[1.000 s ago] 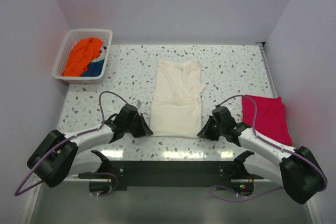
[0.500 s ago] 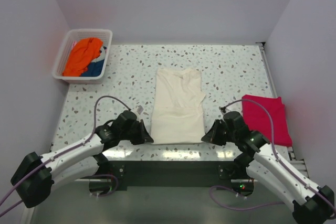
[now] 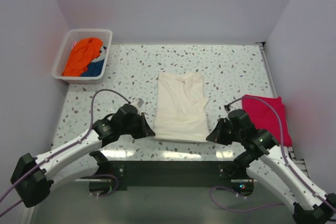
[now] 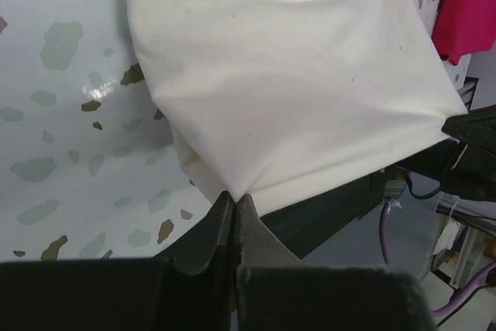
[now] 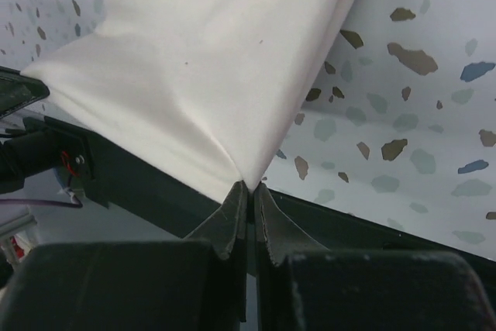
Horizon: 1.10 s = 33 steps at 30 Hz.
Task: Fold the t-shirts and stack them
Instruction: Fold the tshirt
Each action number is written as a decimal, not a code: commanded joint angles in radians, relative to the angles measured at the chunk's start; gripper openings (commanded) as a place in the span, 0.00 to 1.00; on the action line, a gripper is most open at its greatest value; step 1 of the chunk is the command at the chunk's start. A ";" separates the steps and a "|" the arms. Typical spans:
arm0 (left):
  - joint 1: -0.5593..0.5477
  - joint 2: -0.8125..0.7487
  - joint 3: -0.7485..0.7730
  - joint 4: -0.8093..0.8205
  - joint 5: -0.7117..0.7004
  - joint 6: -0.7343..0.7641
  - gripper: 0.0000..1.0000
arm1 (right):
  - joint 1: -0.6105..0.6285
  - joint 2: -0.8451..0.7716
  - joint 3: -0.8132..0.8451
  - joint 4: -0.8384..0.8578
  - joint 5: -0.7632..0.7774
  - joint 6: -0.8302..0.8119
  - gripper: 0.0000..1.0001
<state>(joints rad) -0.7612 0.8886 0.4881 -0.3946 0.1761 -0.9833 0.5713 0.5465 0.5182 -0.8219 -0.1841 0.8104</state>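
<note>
As left gripper (image 3: pixel 150 134) and right gripper (image 3: pixel 211 137) pinch, cream t-shirt (image 3: pixel 181 109) spans between.

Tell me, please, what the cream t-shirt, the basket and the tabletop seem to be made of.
Cream t-shirt: soft matte cloth, puckering where pinched. Basket: rigid white slats, probably plastic. Tabletop: speckled, terrazzo-like, fairly glossy with light reflections; stone or laminate, cannot tell.

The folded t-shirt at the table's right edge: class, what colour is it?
The t-shirt is plain crimson red, clearest in the top external view.
</note>
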 commanded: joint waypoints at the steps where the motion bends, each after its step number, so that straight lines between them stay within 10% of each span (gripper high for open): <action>1: 0.010 0.055 0.149 -0.021 -0.063 0.043 0.00 | -0.001 0.075 0.149 -0.049 0.100 -0.053 0.00; 8: 0.143 0.320 0.421 0.013 -0.001 0.158 0.00 | -0.028 0.397 0.416 0.055 0.225 -0.128 0.00; 23: 0.453 1.129 1.056 0.166 0.252 0.212 0.01 | -0.367 1.300 1.049 0.308 -0.072 -0.261 0.00; 33: 0.557 1.411 1.379 0.241 0.427 0.259 0.65 | -0.427 1.650 1.416 0.256 -0.066 -0.307 0.62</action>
<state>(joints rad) -0.2173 2.3585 1.8088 -0.2245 0.5156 -0.7616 0.1440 2.2459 1.8366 -0.5373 -0.2531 0.5480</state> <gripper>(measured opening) 0.610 0.584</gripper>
